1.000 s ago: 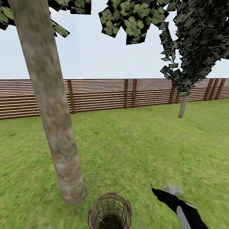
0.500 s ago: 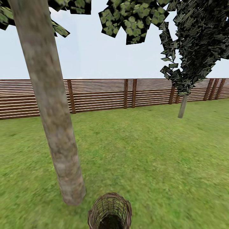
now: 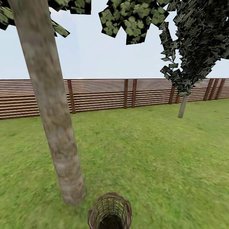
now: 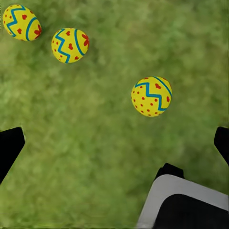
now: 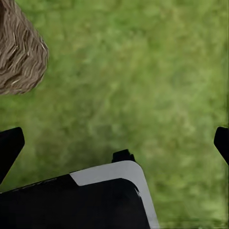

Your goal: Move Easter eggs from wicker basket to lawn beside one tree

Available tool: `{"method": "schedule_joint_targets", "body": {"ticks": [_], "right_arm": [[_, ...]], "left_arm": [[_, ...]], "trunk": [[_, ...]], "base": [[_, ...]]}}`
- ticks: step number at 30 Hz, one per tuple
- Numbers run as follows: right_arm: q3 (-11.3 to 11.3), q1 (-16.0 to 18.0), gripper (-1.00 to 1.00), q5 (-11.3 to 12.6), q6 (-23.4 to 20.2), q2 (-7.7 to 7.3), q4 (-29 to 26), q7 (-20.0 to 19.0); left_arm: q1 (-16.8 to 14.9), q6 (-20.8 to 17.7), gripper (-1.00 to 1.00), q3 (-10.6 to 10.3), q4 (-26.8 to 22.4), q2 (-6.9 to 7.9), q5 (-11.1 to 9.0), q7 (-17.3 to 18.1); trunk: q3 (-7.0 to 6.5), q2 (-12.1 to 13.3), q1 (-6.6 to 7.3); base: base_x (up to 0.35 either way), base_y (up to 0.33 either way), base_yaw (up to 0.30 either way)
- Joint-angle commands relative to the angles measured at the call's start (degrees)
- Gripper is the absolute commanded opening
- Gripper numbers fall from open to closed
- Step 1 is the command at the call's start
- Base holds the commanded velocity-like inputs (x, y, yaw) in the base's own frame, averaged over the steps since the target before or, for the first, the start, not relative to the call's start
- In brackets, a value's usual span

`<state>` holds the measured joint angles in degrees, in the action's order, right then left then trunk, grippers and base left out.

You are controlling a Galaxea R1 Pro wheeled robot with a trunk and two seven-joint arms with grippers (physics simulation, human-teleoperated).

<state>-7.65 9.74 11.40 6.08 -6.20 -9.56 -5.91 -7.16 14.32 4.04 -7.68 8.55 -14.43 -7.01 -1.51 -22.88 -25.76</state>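
Head view: a thick, mottled grey-brown tree (image 3: 51, 105) rises from the lawn (image 3: 143, 152), its crown cut off by the upper edge. Just beside its foot stands the wicker basket (image 3: 110, 211), its lower part cropped by the frame's bottom edge and its inside too dark to read. A brown slatted fence (image 3: 105, 95) closes the garden behind, with a thin-trunked tree (image 3: 183, 106) before it at right, under dark foliage.

Left wrist view: three Easter eggs (image 4: 151, 96) lie on the grass, two close together and wholly in view near the upper-left corner, the third apart from them. The left gripper (image 4: 114, 143) hangs above the turf with its two dark fingertips (image 4: 9, 145) spread wide at opposite edges, holding nothing.

Right wrist view: the right gripper (image 5: 114, 143) likewise stands agape and empty over bare grass, fingertips (image 5: 9, 145) barely entering the frame. A woven brown patch, apparently the basket's side (image 5: 19, 57), shows at one corner.
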Motion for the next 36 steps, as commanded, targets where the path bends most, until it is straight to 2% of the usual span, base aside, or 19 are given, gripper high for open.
{"method": "schedule_joint_targets", "body": {"ticks": [1, 10, 17, 24, 36], "right_arm": [[-0.21, 0.03, 1.00, 0.61, 0.21, -0.05, 0.72, -0.44], [-0.11, 0.00, 1.00, 0.56, 0.24, -0.39, 7.30, -0.42], [-0.09, -1.66, 1.00, 0.55, 0.25, -0.39, 8.20, -0.42], [-0.01, -2.52, 1.00, 0.47, 0.25, -0.24, 8.82, -0.49], [0.00, -2.62, 1.00, 0.46, 0.25, -0.15, 9.04, -0.48]], "left_arm": [[0.25, 0.18, 1.00, 0.35, 0.04, -0.02, 0.10, 0.05], [2.78, 1.46, 1.00, 0.27, 0.04, -0.54, 0.19, 0.09], [4.37, 1.57, 1.00, 0.25, 0.04, -0.70, 0.26, 0.14], [6.87, 1.59, 1.00, 0.10, 0.04, -2.41, 0.28, 0.15], [7.75, 1.38, 1.00, 0.15, 0.04, -3.75, 0.06, 0.08]], "trunk": [[0.01, -0.03, -0.02], [0.01, -0.03, -0.02], [0.01, -0.03, -0.02], [0.11, -0.03, -0.02], [1.04, -0.03, -0.02]], "base": [[0.000, 0.000, 0.000], [0.000, 0.000, 0.000], [0.000, 0.000, 0.000], [0.000, 0.000, 0.000], [0.000, 0.000, 0.000]]}}
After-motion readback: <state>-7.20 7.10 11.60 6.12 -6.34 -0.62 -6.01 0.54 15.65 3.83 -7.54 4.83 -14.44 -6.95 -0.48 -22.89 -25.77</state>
